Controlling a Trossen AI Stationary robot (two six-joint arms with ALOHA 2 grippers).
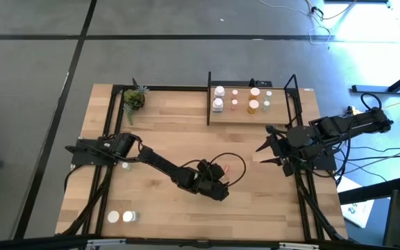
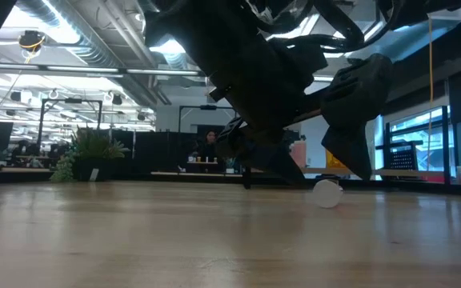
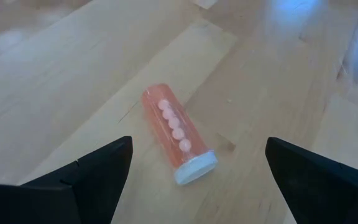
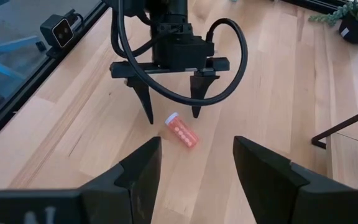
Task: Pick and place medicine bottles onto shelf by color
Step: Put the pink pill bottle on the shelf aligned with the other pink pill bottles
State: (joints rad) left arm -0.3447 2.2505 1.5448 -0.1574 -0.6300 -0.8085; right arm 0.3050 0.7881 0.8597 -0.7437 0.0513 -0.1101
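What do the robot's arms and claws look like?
Both arms are dark, almost black, built of chunky jointed sections. Each gripper, left and right, ends in two pointed, wedge-shaped black fingers. A thick black cable loops beside the left wrist, and thin wires trail behind the right arm.

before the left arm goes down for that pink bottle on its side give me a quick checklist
1. Left gripper open wide enough: ok, its fingers stand apart.
2. Gripper lined up over the pink bottle: ok, the bottle shows between the fingers in both wrist views.
3. Bottle's pose: lying on its side on the table, white cap on; not ok for an upright grasp, grip across the body.
4. Nothing crowding the bottle: ok, bare wood around it.
5. Right gripper out of the way: ok, open, off near the table's right edge.
6. Room on the shelf: ok, bare board shows in front of the standing bottles.
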